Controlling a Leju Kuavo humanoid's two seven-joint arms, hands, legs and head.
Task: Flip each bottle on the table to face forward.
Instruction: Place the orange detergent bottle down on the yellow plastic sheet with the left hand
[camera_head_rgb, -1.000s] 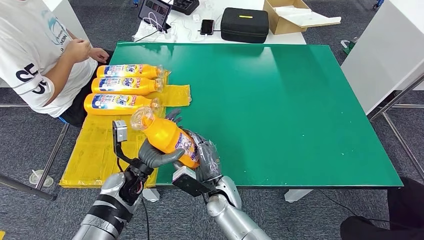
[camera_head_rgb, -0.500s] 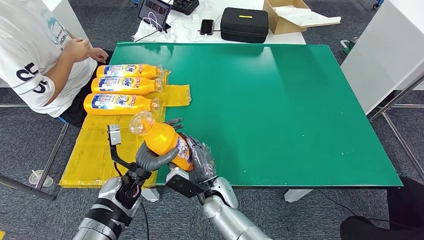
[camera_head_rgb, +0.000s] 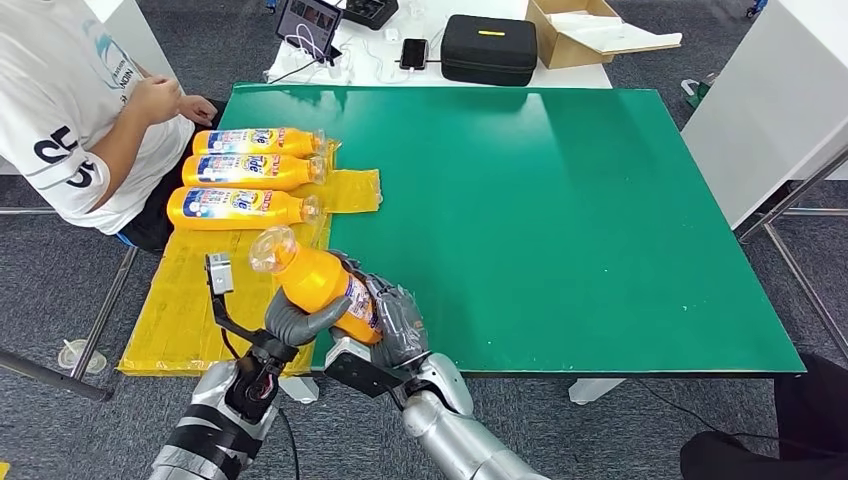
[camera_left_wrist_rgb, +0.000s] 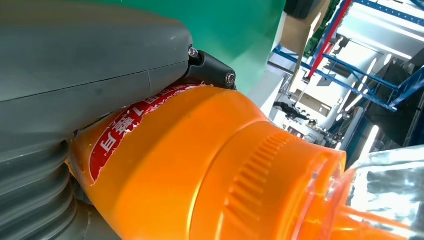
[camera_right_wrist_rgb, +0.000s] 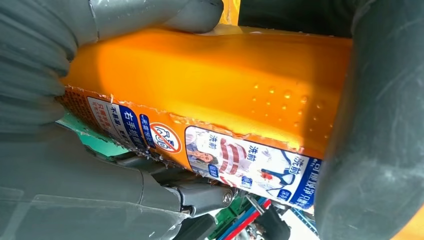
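An orange bottle (camera_head_rgb: 318, 283) with a clear cap is held off the table near the front left corner, cap tilted up and to the left. My left hand (camera_head_rgb: 296, 322) wraps its body from below and my right hand (camera_head_rgb: 397, 318) grips its base end. Close up, the left wrist view has the bottle's shoulder (camera_left_wrist_rgb: 200, 165) against my left hand (camera_left_wrist_rgb: 65, 90); the right wrist view has its label side (camera_right_wrist_rgb: 215, 100) inside my right hand (camera_right_wrist_rgb: 60, 165). Three more orange bottles (camera_head_rgb: 238, 207) lie side by side on a yellow sheet (camera_head_rgb: 190, 300), labels up.
A person in a white shirt (camera_head_rgb: 70, 110) sits at the table's left, hands near the far bottles. The green table (camera_head_rgb: 560, 220) stretches to the right. Behind it are a black case (camera_head_rgb: 490, 48), a phone (camera_head_rgb: 414, 52) and a cardboard box (camera_head_rgb: 585, 30).
Both hands have carried the held bottle a little toward me and to the left. The three lying bottles and the person have stayed put.
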